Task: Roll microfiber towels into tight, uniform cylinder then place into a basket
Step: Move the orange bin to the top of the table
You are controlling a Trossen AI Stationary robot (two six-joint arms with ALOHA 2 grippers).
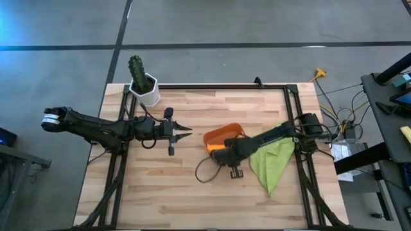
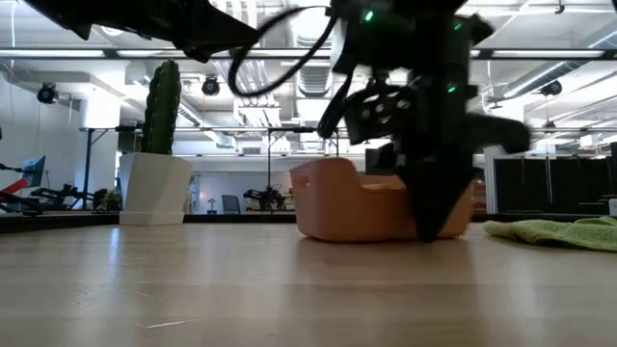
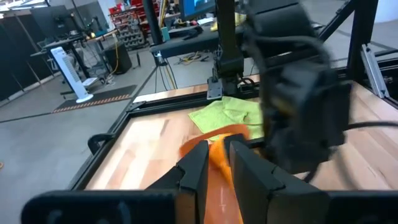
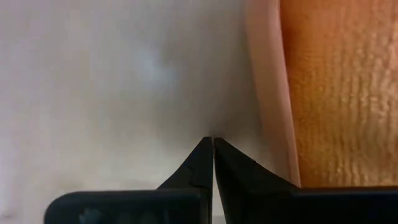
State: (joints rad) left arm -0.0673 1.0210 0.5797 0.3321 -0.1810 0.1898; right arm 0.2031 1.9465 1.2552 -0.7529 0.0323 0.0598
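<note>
Pale wooden table (image 1: pixel 160 192) with a black frame, standing on a grey floor; behind it, seen from table height, is a large workshop with strip lights. At the far left corner stands a white pot with a green cactus (image 1: pixel 144 82).

Near the middle of the table sits the salmon-red basket (image 1: pixel 218 135), a shallow tub with rounded corners. The orange towel (image 4: pixel 339 93) lies inside it, its nubbly surface along the near side of the tub.

The right gripper (image 4: pixel 213 144) is tipped down at the near edge of the basket, its tips just outside the rim and close to the wood. Its two fingers are pressed together and hold nothing.

The lime green towel (image 1: pixel 273 162) lies crumpled and unrolled on the table to the right of the basket, partly under the right arm.

The left gripper (image 1: pixel 186 130) hovers left of the basket, well apart from it, pointing toward it. Its fingers (image 3: pixel 196 171) stand slightly apart with nothing between them.
</note>
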